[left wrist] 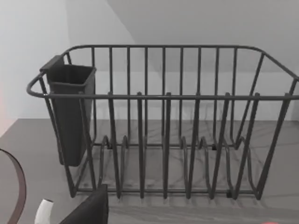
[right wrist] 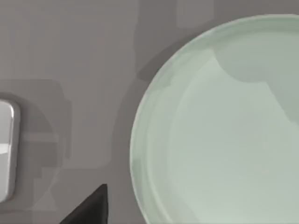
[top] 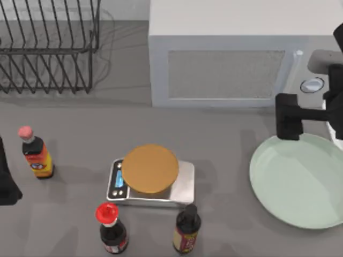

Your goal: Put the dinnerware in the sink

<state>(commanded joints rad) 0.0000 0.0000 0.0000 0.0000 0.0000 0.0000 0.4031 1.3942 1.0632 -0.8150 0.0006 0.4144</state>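
The mint-green plate (top: 300,182) lies flat on the counter at the right, untouched. Over its far rim hovers the right gripper (top: 289,124) — finger spread cannot be told. Approach step: next, descend and pinch the rim. Left arm parked at the left edge.

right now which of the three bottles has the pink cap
The bottle standing alone at the table's left edge, with an orange label. The other two stand at the front by the scale: one has a red cap, one a black cap.

No legible txt; bottle labels (top: 37,165) unreadable (blurred).
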